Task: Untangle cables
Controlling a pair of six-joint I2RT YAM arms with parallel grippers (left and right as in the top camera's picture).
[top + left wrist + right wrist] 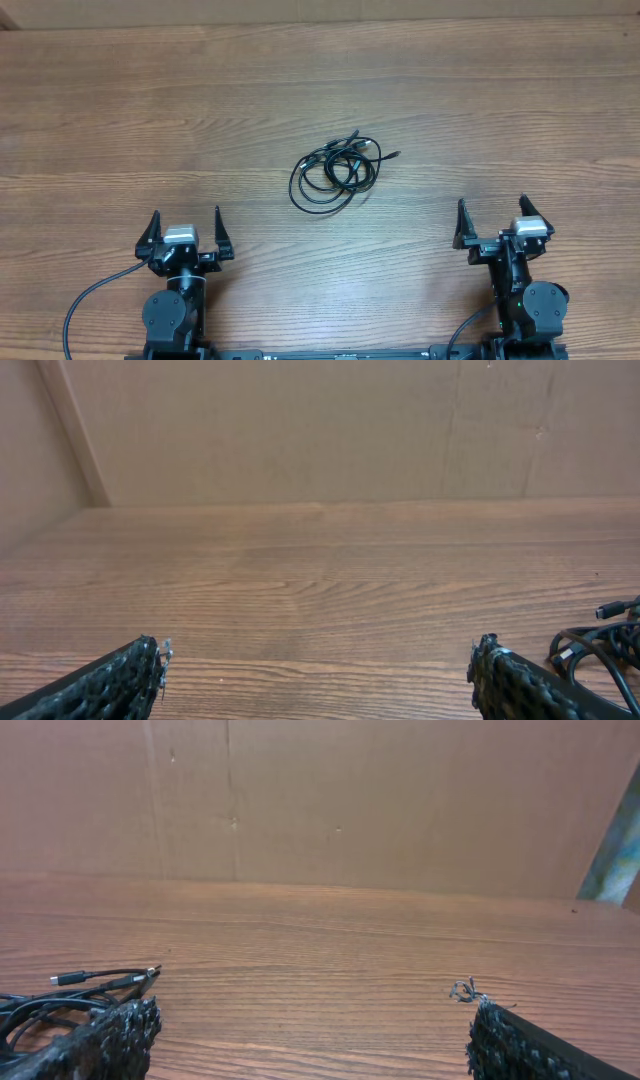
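While both hands sit back by the near edge of the desk (pixel 100 100), the overhead view shows open wood running from them to the far edge and out to both sides. The cables (pixel 335 170) lie about mid-desk, between the two hands and well ahead of both. The left hand (pixel 186 215) is toward the near-left corner and the right hand (pixel 491 204) toward the near-right, each with its jaws spread wide and holding nothing. The cables form one small black bundle of overlapping loops, with a few plug ends poking out on its far-right side.

From the left wrist, the left hand (pixel 318 660) stands open over bare desk (pixel 320 580), which runs on to a brown wall (pixel 300 430). The cables (pixel 600 645) show only at the right edge, ahead of the right finger and apart from it.

From the right wrist, the right hand (pixel 312 1015) is likewise open over bare desk (pixel 350 940). The cables (pixel 60 995) lie at the left edge, just beyond the left finger, with two plug tips pointing along the wood.
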